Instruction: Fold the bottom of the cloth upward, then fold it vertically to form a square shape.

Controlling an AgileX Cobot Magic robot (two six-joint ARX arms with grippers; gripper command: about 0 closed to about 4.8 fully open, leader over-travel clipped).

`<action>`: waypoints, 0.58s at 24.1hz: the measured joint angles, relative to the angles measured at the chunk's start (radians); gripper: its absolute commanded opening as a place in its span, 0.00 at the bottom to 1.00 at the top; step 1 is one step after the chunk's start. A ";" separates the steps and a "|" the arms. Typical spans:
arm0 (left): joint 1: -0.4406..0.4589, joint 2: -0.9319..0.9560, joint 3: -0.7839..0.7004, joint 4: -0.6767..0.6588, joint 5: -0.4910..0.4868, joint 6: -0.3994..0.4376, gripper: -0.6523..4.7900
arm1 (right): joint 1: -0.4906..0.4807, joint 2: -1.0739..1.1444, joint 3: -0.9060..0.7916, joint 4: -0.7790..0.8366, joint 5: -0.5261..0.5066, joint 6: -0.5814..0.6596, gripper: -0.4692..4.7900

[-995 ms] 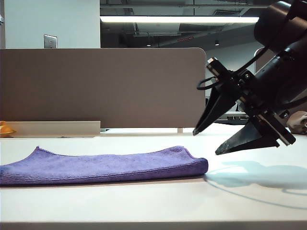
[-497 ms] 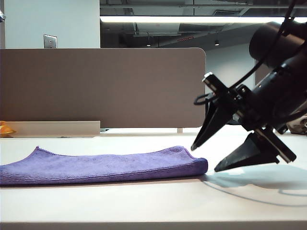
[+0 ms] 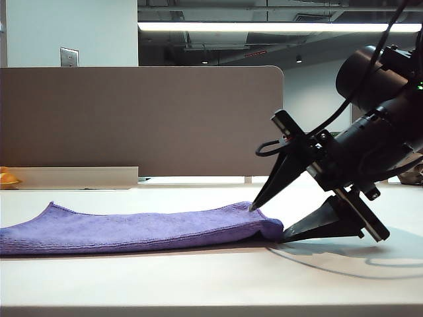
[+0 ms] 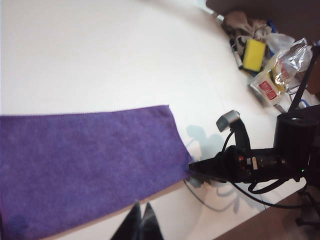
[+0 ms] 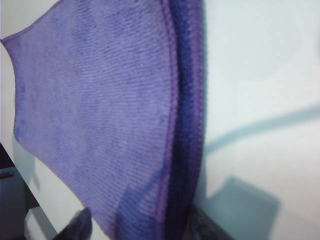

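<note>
Fuzzy purple cloth [image 3: 132,231] — right tool [image 3: 268,221] straddles its edge; left tool [image 4: 140,225] apparently closed.

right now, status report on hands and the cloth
Right hand open, fingers astride the cloth's right edge, no grip yet. Left hand shut, empty, above near side. Cloth already folded once, flat. Nothing in the way.

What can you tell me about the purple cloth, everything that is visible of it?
The cloth is a fuzzy purple towel with a stitched hem, lying flat on the white table, already folded once into a long double layer. In the exterior view it runs from the left edge toward the middle. The right gripper is open at its right end, one finger above the fold and one low on the table beside it; whether they touch is unclear. The left gripper, shut, hangs over its near edge.
</note>
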 measured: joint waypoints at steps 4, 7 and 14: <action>0.000 0.000 0.000 -0.014 0.013 0.000 0.11 | 0.009 0.008 0.000 0.038 -0.001 0.000 0.22; 0.000 0.000 0.000 -0.015 0.020 0.000 0.11 | 0.009 0.008 0.000 0.087 -0.001 0.004 0.08; 0.000 0.000 0.000 -0.022 0.022 0.000 0.11 | 0.009 -0.031 0.000 0.010 0.059 -0.019 0.08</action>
